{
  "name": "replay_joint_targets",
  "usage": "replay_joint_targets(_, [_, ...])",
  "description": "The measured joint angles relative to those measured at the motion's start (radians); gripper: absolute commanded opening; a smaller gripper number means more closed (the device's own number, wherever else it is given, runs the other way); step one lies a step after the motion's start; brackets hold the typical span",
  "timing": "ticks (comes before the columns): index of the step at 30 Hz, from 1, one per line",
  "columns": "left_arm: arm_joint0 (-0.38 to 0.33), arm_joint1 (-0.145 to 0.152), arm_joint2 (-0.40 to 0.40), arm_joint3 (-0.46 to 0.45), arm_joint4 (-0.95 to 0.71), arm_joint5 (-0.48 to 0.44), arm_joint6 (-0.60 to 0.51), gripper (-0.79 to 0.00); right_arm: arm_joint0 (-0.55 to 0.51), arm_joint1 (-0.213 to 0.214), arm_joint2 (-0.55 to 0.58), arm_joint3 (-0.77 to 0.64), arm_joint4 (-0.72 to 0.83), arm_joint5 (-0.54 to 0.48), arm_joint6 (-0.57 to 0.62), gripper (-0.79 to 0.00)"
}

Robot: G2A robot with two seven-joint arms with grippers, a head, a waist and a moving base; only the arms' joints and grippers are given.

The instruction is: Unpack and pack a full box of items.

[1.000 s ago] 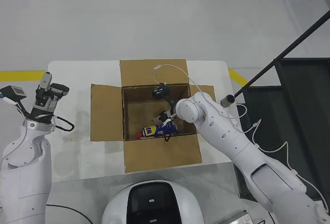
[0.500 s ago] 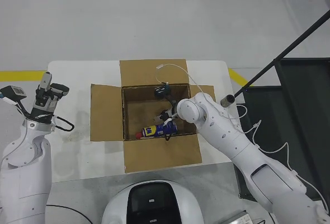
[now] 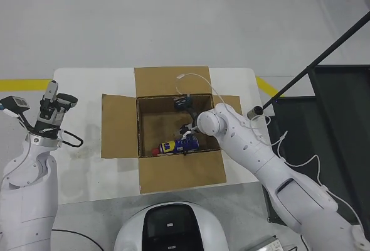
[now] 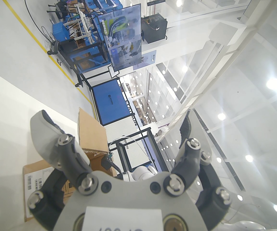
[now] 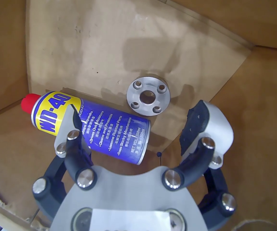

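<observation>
Open-jawed right gripper (image 5: 134, 114) may roll the lying spray can (image 3: 179, 145) at centre frame into the flange (image 5: 148, 97); left gripper (image 4: 114, 122) also open

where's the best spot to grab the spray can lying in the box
Probably take the spray can by its blue mid-body, from straight above, the open right tool straddling the cylinder. It lies on its side on the cardboard box floor, and a metal flange sits close by its base end.
</observation>
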Motion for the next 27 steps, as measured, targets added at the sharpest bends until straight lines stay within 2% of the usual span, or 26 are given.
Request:
replay_joint_targets(5, [0.0,0.0,0.0,0.0,0.0,0.0,0.0,0.0,0.012,-0.017,-0.026,0.047,-0.008,0.0,-0.016,-0.083])
replay_joint_targets(10, [0.0,0.0,0.0,0.0,0.0,0.0,0.0,0.0,0.024,-0.033,-0.042,0.086,-0.012,0.001,-0.034,-0.206])
replay_joint_targets(23, [0.0,0.0,0.0,0.0,0.0,0.0,0.0,0.0,0.048,-0.06,-0.044,0.169,-0.003,0.012,-0.08,-0.222])
replay_joint_targets(27, [0.0,0.0,0.0,0.0,0.0,0.0,0.0,0.0,0.054,-0.07,-0.049,0.188,-0.002,0.013,-0.085,-0.345])
